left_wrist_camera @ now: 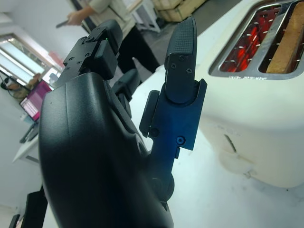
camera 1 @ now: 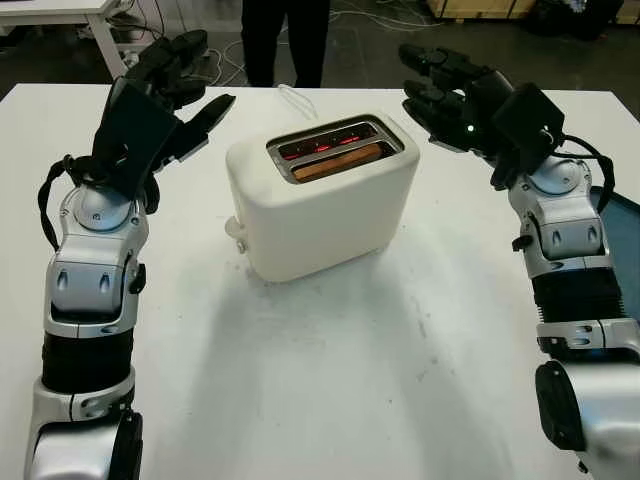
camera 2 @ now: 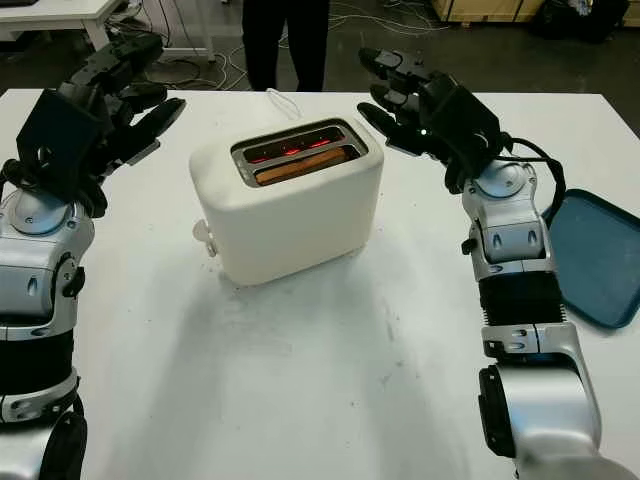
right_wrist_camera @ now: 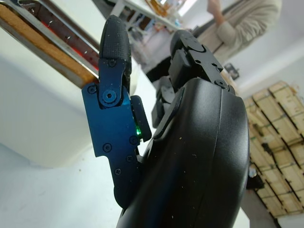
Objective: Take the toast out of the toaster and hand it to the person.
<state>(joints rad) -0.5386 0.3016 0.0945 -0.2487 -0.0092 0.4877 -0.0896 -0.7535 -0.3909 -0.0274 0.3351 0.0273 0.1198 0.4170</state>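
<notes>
A cream toaster [camera 1: 320, 205] stands in the middle of the white table [camera 1: 330, 380]. A brown slice of toast [camera 1: 337, 161] sits low in its near slot; the far slot glows red. My left hand [camera 1: 178, 85] hovers open to the left of the toaster, level with its top. My right hand [camera 1: 437, 90] hovers open to the right of it, close to its upper corner. Neither hand touches the toaster. A person [camera 1: 284, 40] in dark trousers stands behind the table's far edge.
A blue tray [camera 2: 590, 255] lies at the table's right edge beside my right forearm. The toaster's white cord [camera 1: 292, 97] runs off behind it. A lever knob [camera 1: 235, 228] sticks out of the toaster's left end. Cables and another table are on the floor beyond.
</notes>
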